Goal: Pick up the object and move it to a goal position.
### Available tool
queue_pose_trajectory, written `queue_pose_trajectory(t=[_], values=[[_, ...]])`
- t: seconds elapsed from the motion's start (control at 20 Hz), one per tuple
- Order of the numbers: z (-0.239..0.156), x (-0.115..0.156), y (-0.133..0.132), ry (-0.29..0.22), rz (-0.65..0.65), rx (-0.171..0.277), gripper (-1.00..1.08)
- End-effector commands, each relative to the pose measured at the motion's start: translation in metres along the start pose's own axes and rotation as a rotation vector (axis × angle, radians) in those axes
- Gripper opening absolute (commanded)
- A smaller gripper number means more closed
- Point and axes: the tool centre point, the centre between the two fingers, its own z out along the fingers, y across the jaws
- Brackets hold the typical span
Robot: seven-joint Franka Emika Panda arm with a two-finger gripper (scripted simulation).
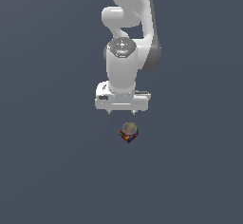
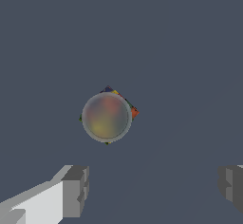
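Clearly, object: dark, pale-domed, multicoloured.

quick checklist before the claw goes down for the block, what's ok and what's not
1. Claw open: ok, its fingers stand wide apart, nothing between them.
2. Block free of the claw: ok, untouched.
3. Block in the wrist view: ok, its rounded top faces the camera.
4. Claw centred over the block: not ok, in the exterior view the block sits below the claw, outside the finger gap.
5. Block turned diagonal to the fingers: cannot tell if that suits the grip.
6. Goal position: cannot tell, no marker visible.
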Motion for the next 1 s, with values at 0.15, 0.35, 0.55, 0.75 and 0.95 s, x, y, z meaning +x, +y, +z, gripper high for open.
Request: queue_pose_trajectory(t=[0.15, 0.35, 0.55, 0.75, 0.95], values=[[-0.001, 0.002, 0.001, 0.005, -0.002, 0.000, 1.00], [-0.006, 0.009, 0.004, 0.024, -0.013, 0.002, 1.00], [-0.008, 0.011, 0.005, 0.031, -0.019, 0.002, 1.00], [-0.007, 0.010, 0.005, 0.028, -0.009, 0.002, 1.00], [-0.004, 0.011, 0.003, 0.027, 0.023, 0.003, 1.00]])
